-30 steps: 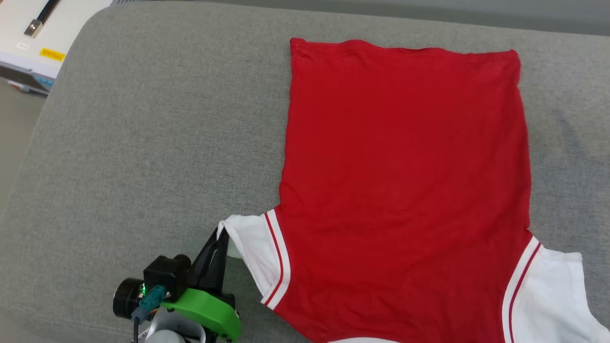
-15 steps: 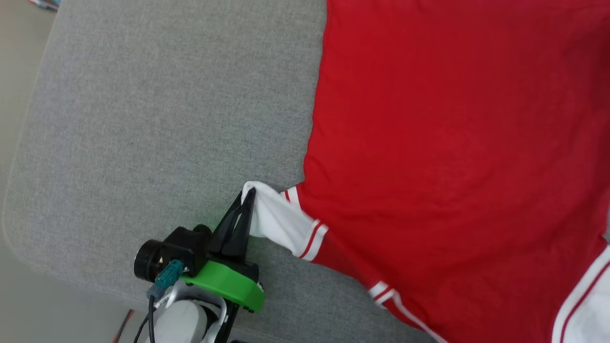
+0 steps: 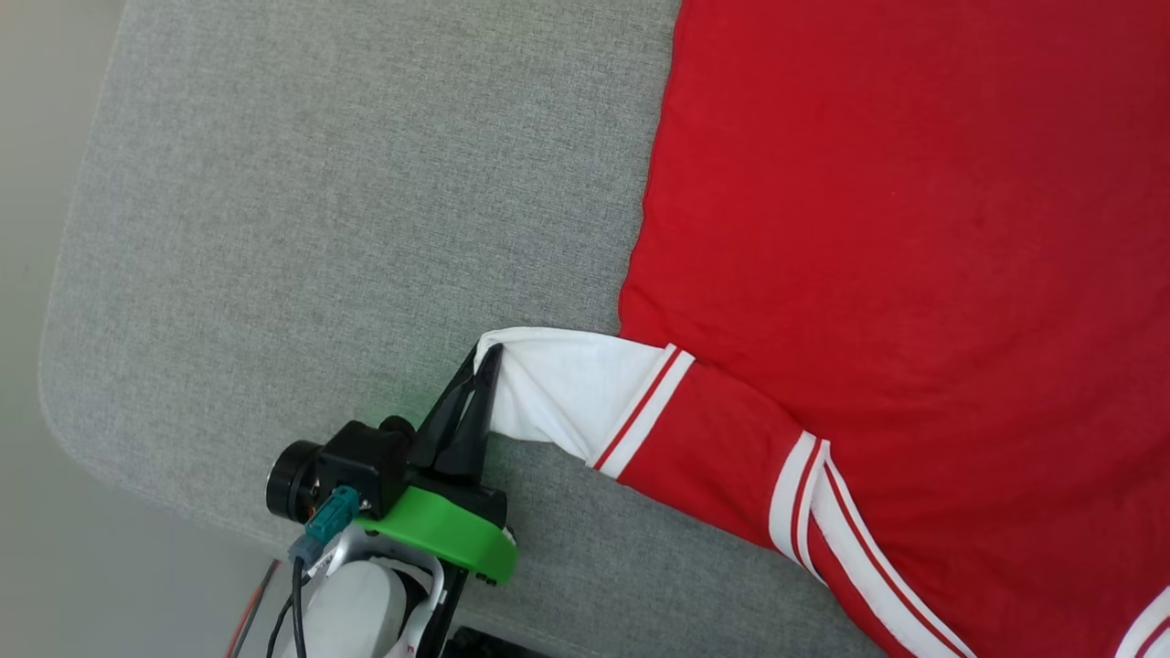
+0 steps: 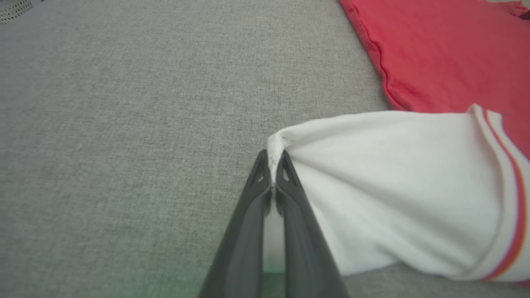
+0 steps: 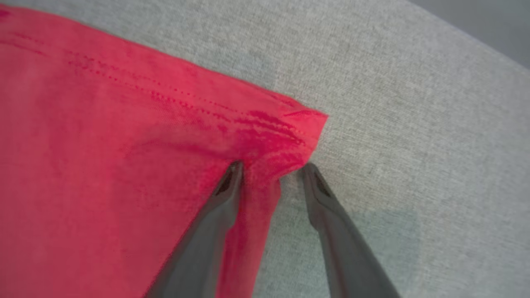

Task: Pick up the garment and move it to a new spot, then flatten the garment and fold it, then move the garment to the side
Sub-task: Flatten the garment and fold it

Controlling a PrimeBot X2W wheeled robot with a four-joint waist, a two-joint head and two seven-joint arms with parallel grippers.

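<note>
Left gripper [image 3: 484, 352] pinches white sleeve tip [image 3: 548, 384] of red jersey garment [image 3: 868, 228]; right gripper [image 5: 271, 167] spread astride hem corner [image 5: 306, 124]: close fully, then lift evenly.

The red garment [image 3: 896, 228] is lying back up on the grey cushion [image 3: 320, 228] (white sleeve [image 3: 567, 384] puckering near the front edge).

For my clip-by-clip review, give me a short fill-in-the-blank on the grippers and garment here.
The left gripper is shut on the ___ sleeve of the garment.
The right gripper straddles the red hem corner, jaws ___.
The garment lies on a ___ cushion.
Missing: white; open; grey.
</note>
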